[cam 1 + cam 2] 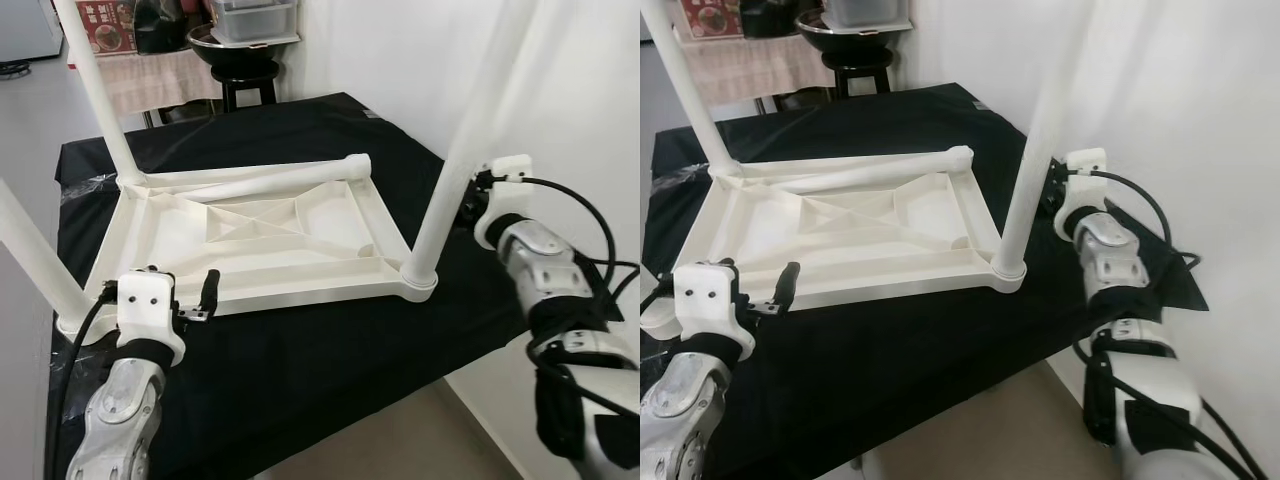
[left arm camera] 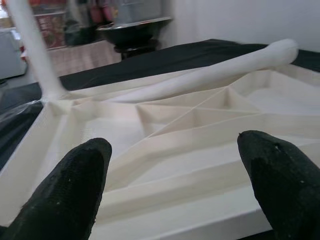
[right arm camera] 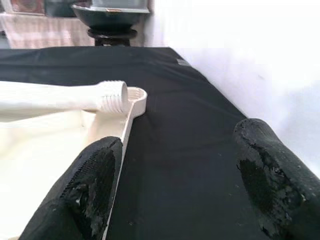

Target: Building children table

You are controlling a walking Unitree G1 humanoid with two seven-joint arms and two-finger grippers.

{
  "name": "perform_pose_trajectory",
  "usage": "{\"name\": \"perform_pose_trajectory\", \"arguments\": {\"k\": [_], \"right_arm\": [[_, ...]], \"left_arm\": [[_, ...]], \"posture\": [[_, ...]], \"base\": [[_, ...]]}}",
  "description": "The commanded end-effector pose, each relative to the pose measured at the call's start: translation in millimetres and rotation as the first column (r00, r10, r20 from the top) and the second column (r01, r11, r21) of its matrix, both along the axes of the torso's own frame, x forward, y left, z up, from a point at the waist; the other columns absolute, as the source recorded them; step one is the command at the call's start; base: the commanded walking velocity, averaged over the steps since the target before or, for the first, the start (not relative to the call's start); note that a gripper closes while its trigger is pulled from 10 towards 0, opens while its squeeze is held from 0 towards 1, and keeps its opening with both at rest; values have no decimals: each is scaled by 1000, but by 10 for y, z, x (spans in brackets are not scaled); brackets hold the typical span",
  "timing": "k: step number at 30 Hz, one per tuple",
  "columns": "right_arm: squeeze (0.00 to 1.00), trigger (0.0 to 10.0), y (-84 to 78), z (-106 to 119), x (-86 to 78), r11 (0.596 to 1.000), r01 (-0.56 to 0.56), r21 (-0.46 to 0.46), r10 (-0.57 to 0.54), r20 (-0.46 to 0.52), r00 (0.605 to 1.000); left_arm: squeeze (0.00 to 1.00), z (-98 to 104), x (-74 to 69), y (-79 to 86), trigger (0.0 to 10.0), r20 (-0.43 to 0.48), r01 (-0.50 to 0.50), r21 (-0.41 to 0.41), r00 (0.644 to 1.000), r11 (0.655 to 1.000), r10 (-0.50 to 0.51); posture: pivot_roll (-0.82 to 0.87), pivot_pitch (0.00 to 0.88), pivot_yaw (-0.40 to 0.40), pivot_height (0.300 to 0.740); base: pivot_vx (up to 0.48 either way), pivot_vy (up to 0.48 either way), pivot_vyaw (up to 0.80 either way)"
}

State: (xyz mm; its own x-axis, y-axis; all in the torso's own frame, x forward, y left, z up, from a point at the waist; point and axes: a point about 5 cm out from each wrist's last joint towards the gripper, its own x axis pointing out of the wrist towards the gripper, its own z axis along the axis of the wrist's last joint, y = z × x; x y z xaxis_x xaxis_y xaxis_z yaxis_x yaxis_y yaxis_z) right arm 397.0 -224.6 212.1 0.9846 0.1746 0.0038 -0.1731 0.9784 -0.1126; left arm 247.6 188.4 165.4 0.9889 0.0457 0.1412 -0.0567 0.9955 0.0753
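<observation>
The white tabletop (image 1: 250,235) lies upside down on a black-covered table (image 1: 330,350). Three white legs stand up from its corners: far left (image 1: 95,80), near left (image 1: 35,255) and near right (image 1: 465,150). A fourth leg (image 1: 270,175) lies loose along the far edge, its threaded end (image 3: 112,96) beside the empty corner socket (image 3: 136,93). My left gripper (image 1: 160,288) is open at the tabletop's near edge, nothing between its fingers (image 2: 75,185). My right gripper (image 1: 468,208) is open just behind the near right leg, above the black cloth, with its fingers (image 3: 95,180) apart.
A white wall (image 1: 580,80) runs close along the right side. Behind the table stands a black stool with a dark bowl and a grey container (image 1: 245,40), next to a pink-covered table (image 1: 150,75). The black cloth hangs over the near edge (image 1: 380,400).
</observation>
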Motion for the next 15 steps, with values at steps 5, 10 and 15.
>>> {"name": "perform_pose_trajectory", "arguments": {"k": [5,10,15], "right_arm": [[0,10000,695,-121,-83,902,-431,2,431,-15,902],[0,10000,909,-163,-224,771,-636,-26,634,-46,772],[0,10000,1347,-261,-943,216,-971,-105,957,-176,232]], "left_arm": [[0,12,21,-19,10000,5,15,7,1000,1000,-15],[0,11,6,-14,10000,5,10,6,1000,1000,-10],[0,-20,-30,-30,10000,-2,5,1,1000,1000,-5]], "posture": [[-21,28,-33,740],[-9,30,-37,740],[-6,31,-46,740]], "base": [[0,0,0],[0,0,0],[0,0,0]]}}
